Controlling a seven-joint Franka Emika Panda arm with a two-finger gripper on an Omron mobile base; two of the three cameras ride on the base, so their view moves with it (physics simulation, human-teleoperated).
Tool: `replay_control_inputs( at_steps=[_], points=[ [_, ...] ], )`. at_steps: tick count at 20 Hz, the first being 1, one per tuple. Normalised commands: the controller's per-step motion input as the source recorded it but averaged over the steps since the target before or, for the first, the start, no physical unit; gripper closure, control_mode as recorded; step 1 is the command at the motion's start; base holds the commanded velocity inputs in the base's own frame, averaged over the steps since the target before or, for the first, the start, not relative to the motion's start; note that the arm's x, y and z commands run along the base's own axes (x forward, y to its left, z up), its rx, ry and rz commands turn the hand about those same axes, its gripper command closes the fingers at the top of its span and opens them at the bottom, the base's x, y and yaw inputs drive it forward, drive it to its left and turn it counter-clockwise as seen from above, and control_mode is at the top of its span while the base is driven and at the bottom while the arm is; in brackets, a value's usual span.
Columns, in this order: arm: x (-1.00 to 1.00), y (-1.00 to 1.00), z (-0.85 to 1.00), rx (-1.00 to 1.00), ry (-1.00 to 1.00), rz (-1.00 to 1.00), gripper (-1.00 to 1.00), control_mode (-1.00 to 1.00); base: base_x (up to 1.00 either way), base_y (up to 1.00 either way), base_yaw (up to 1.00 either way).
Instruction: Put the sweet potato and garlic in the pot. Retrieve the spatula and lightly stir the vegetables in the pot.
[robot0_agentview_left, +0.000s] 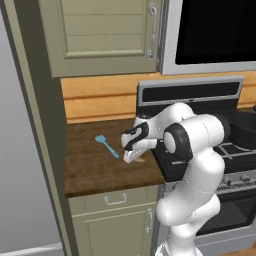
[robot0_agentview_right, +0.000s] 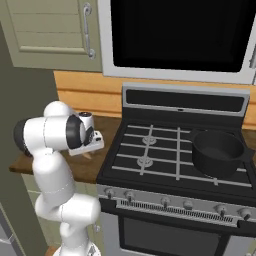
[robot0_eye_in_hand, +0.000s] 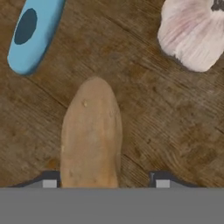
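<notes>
A white robot arm bends low over a dark wooden table (robot0_agentview_left: 95, 170) set to the left of a black stove. Its pincer (robot0_eye_in_hand: 105, 183) points straight down at the table's right edge, close to the stove.

Seen from the hand camera, the sweet potato (robot0_eye_in_hand: 91, 135) lies flat on the wood directly beneath the pincer. Its long axis runs straight away from the camera, across the line that joins the two fingertips (robot0_eye_in_hand: 49, 183), so one tip stands on each long side of the tuber, at its thick near end. The jaws are partly open, wider than the tuber, with a gap of wood showing on the right side only; they do not yet seem to press on it, though contact cannot be told for sure.

The garlic (robot0_eye_in_hand: 192, 35) sits just beyond the tuber's far end and to one side, apart from it. The handle end of the light blue spatula (robot0_eye_in_hand: 33, 35) lies on the other side, also apart. In the left base view the spatula (robot0_agentview_left: 107, 145) lies diagonally near the table's middle.

The pot (robot0_agentview_right: 218, 152) stands on the stove's right side, well apart from the pincer, so a carry across the burners appears to lie ahead.
</notes>
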Motion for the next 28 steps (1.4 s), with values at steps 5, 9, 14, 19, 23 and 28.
replay_control_inputs(
  at_steps=[5,9,14,19,23,28],
  points=[
    [-0.01,0.00,0.00,0.00,0.00,0.00,1.00,-1.00,0.00,0.00,0.00],
    [-0.44,0.00,0.49,0.00,-0.02,0.00,1.00,-1.00,0.00,0.00,0.00],
    [-0.79,0.00,1.00,0.03,-0.04,0.00,1.00,-1.00,0.00,0.00,0.00],
    [-0.98,0.00,1.00,0.04,-0.04,0.00,1.00,-1.00,0.00,0.00,0.00],
    [-1.00,-0.06,1.00,0.08,-0.17,0.00,1.00,-1.00,0.00,0.00,0.00],
    [-0.71,-0.16,1.00,0.01,-0.19,0.00,1.00,-1.00,0.00,0.00,0.00]
  ],
)
